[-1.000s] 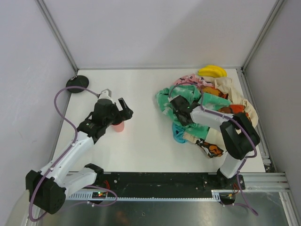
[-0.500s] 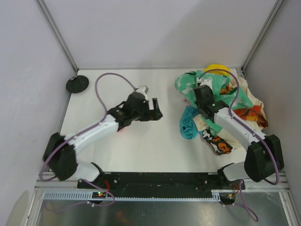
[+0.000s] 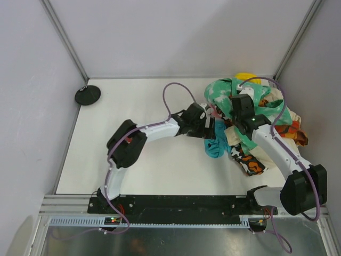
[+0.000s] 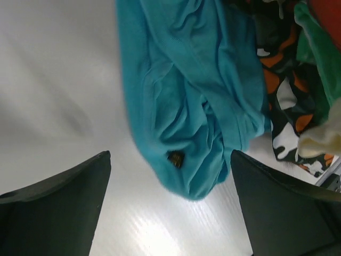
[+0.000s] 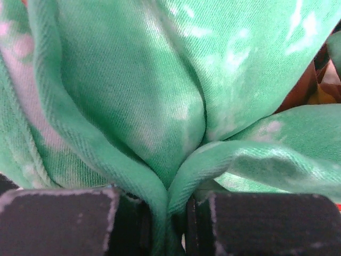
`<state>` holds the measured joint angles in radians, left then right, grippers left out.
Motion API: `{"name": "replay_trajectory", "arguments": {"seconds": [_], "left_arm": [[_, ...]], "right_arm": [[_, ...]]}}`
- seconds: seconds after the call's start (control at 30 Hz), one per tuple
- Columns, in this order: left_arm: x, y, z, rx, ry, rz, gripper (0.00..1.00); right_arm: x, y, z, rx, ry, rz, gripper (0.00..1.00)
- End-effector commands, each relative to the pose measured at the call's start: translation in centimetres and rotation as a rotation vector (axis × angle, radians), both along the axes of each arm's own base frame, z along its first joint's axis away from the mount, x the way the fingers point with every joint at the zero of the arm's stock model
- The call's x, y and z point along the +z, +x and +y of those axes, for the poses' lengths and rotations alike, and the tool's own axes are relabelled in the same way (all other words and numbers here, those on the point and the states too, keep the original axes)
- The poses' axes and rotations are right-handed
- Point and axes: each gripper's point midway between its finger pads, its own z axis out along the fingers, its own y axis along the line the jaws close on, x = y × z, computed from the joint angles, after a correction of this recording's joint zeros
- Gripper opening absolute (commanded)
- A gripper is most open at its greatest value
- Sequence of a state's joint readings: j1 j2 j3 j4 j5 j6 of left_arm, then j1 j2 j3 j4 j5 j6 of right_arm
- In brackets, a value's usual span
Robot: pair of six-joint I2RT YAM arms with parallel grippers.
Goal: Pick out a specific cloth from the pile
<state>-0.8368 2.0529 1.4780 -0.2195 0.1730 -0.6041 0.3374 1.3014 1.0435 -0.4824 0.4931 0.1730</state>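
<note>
The turquoise cloth [image 3: 215, 149] lies bunched on the table at the pile's near left edge, partly under the other cloths. It fills the upper middle of the left wrist view [image 4: 186, 101]. My left gripper [image 3: 209, 129] is open and empty just left of and above it, and its fingers [image 4: 58, 205] stand wide apart over the cloth's end. My right gripper [image 3: 241, 108] is shut on the green-and-white tie-dye cloth [image 3: 254, 98], and a fold of that cloth is pinched between the pads [image 5: 176, 224]. The pile [image 3: 266, 133] sits at the far right.
An orange-and-black printed cloth [image 3: 248, 163] and a cream cloth [image 3: 235, 140] lie beside the turquoise one. A yellow object [image 3: 247, 77] sits behind the pile by the back wall. A black disc [image 3: 87, 95] lies at the far left. Frame posts rise on both sides.
My left arm has swung right across the table to the turquoise cloth. My right gripper has pulled the tie-dye cloth back and right, uncovering more of the turquoise cloth.
</note>
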Motion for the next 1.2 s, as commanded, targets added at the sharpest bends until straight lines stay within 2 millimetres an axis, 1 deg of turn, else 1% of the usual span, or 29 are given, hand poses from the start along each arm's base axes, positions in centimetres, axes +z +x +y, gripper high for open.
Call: {"name": "replay_trajectory", "arguments": {"seconds": [0.0,0.1,0.23,0.43,0.5,0.6,0.67,0.7,0.73,0.77,0.8,0.83,0.87,0.93,0.97,1.0,1.03,1.1,1.13,1.17], "left_arm": [[0.5,0.8,-3.7,-0.073,-0.05,-0.042,1.0],[-0.8,1.1,-4.9,-0.065,-0.032,-0.05,1.0],[-3.1,0.7,-5.8,-0.06,-0.018,-0.008,1.0],[-5.7,-0.7,-7.7,-0.049,-0.004,0.042,0.99],[-6.3,-1.1,-8.2,-0.035,0.009,0.037,0.97],[-6.6,-1.4,-8.8,-0.022,0.031,0.0,0.88],[-6.9,-1.3,-8.9,-0.007,0.055,-0.028,0.77],[-7.1,-1.3,-8.8,-0.001,0.067,-0.033,0.68],[-7.1,-1.3,-8.8,-0.003,0.075,-0.037,0.56],[-7.2,-1.1,-8.6,-0.002,0.088,-0.054,0.41],[-7.2,-1.0,-8.5,-0.011,0.098,-0.063,0.21],[-7.1,-0.9,-8.5,-0.03,0.107,-0.077,0.11],[-6.9,-1.1,-8.4,-0.053,0.11,-0.081,0.06],[-5.9,-1.2,-8.0,-0.083,0.113,-0.106,0.02],[-5.2,-1.3,-7.5,-0.094,0.119,-0.122,0.01],[-4.2,-0.9,-6.5,-0.079,0.133,-0.154,0.01],[-3.2,-0.3,-5.2,-0.055,0.153,-0.182,0.01],[-0.2,0.9,-1.9,0.009,0.161,-0.228,0.01],[1.2,1.6,0.1,0.044,0.155,-0.235,0.01],[3.1,2.3,2.1,0.077,0.132,-0.242,0.01]], "right_arm": [[4.1,0.8,-1.8,-0.088,0.025,-0.149,0.0],[4.0,0.9,-1.6,-0.075,0.039,-0.146,0.0],[3.9,0.9,-1.3,-0.06,0.054,-0.142,0.0],[3.5,1.1,-1.1,-0.056,0.065,-0.135,0.0],[3.3,1.1,-1.0,-0.053,0.069,-0.13,0.0],[3.1,1.1,-0.9,-0.051,0.075,-0.126,0.0],[3.0,1.1,-0.8,-0.05,0.079,-0.123,0.0],[3.0,1.0,-0.8,-0.051,0.08,-0.124,0.0],[3.0,1.0,-0.8,-0.05,0.083,-0.126,0.0],[3.0,1.0,-0.8,-0.05,0.084,-0.127,0.0],[3.0,0.9,-0.8,-0.051,0.084,-0.128,0.0],[3.1,0.9,-0.8,-0.051,0.085,-0.129,0.0],[3.1,0.9,-0.9,-0.049,0.084,-0.128,0.0],[3.1,0.8,-0.9,-0.047,0.081,-0.125,0.0],[3.0,0.6,-1.0,-0.048,0.079,-0.119,0.0],[2.8,0.5,-1.1,-0.05,0.077,-0.112,0.0],[2.6,0.4,-1.2,-0.051,0.075,-0.104,0.0],[2.0,0.1,-0.9,-0.037,0.084,-0.083,0.0],[1.7,0.0,-0.3,-0.011,0.109,-0.071,0.0],[1.3,-0.1,0.4,0.014,0.136,-0.06,0.0]]}}
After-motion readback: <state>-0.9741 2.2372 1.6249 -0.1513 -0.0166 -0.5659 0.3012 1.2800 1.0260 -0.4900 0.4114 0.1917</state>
